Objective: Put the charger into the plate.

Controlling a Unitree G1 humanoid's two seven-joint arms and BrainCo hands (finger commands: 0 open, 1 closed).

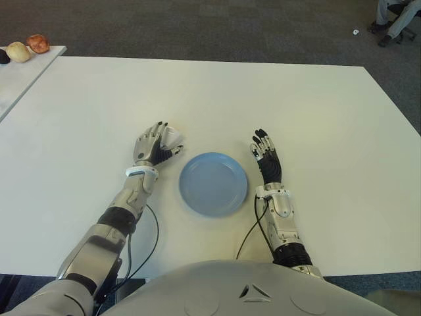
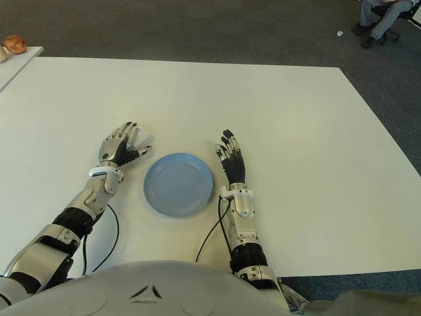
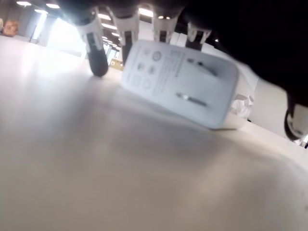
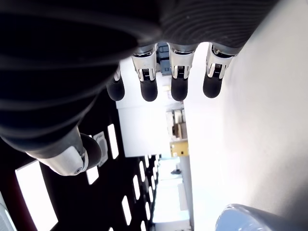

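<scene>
White boxy plastic charger (image 3: pixel 180 86) with two metal prongs lying on the white counter (image 1: pixel 316 112), just left of the round light-blue plate (image 1: pixel 214 184). Left robot hand (image 1: pixel 154 146) over the charger, fingertips (image 3: pixel 98 67) reaching past it, fingers loosely curved around it, no firm grasp visible. Right robot hand (image 1: pixel 266 158) just right of the plate, fingers extended, holding nothing.

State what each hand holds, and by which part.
Left hand: its fingers arch over the white charger on the table; no firm grip visible. Right hand: nothing.
</scene>
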